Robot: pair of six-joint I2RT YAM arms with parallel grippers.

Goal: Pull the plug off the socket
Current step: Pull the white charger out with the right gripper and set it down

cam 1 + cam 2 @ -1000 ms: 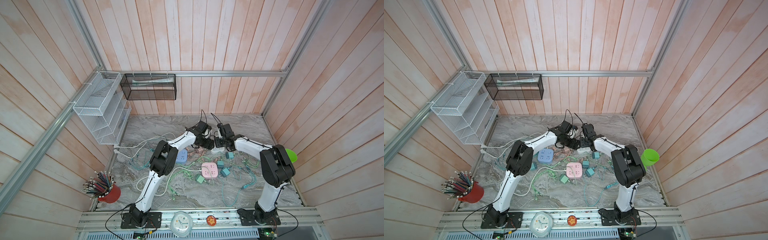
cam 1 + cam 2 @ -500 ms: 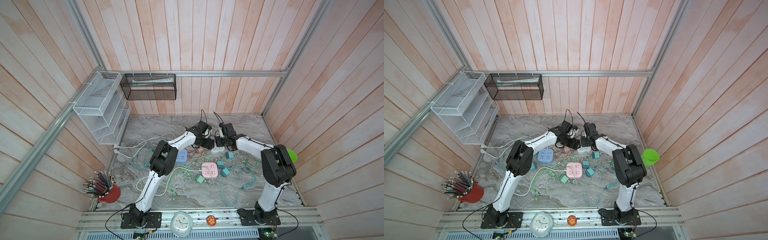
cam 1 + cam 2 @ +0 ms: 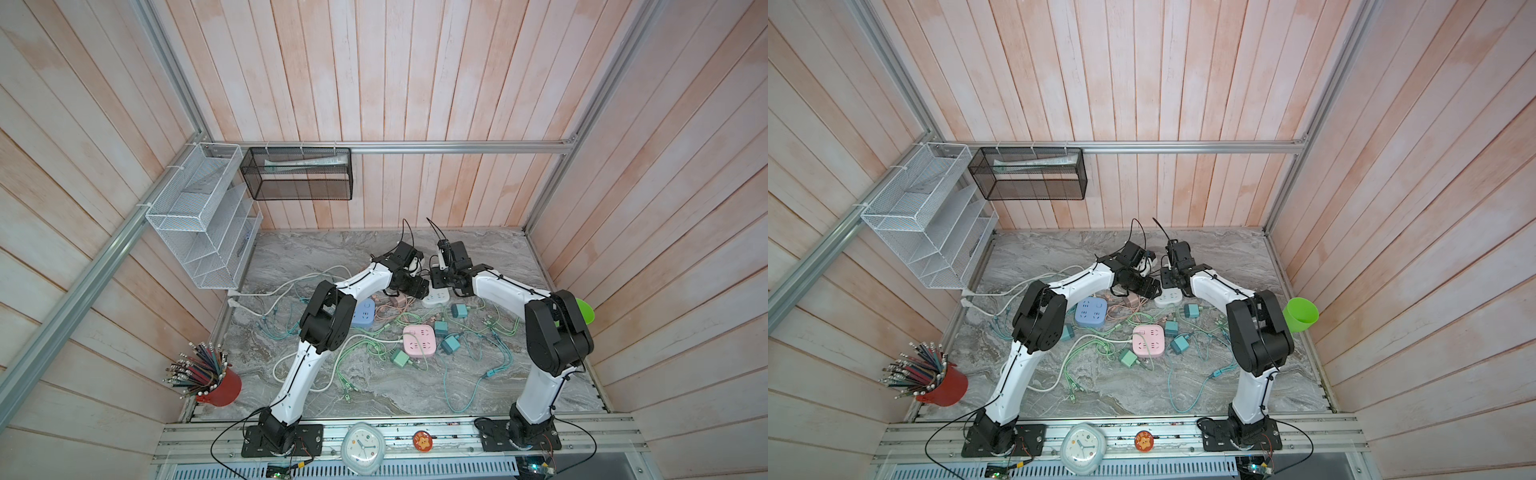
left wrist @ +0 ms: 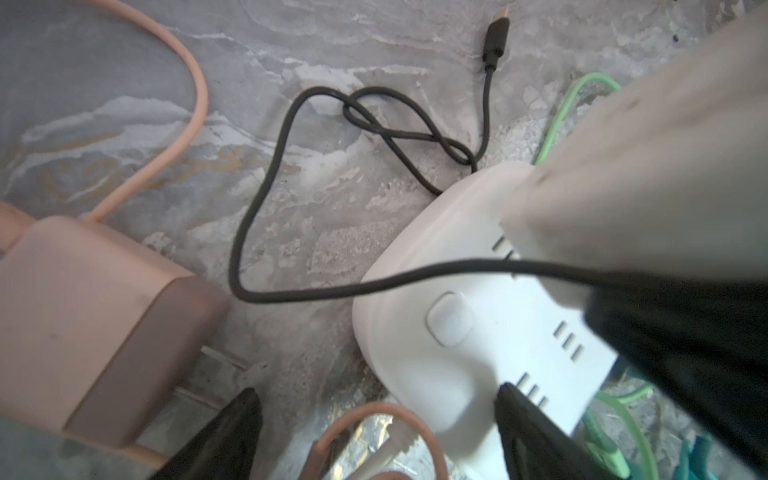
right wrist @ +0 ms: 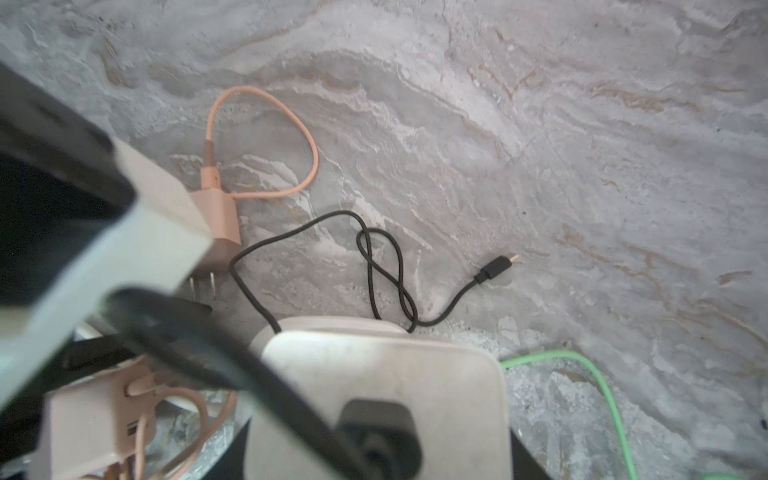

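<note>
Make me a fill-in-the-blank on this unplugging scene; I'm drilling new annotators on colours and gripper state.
1. The pencils stand in a ___ cup.
2. The power strip nearest the clock is ___.
3. In the left wrist view, the twisted cable touching the white power strip is ___.
4. The left gripper has its jaws ___.

Missing words: red; pink; black; open.

You had the stereo head set high above the front rail, looking steeply down and back over the whole table from well off; both top views shared nearly the same scene. Your wrist cameras faced the tabletop from very close, just over the socket, and both caught the same black cable and pink charger.
</note>
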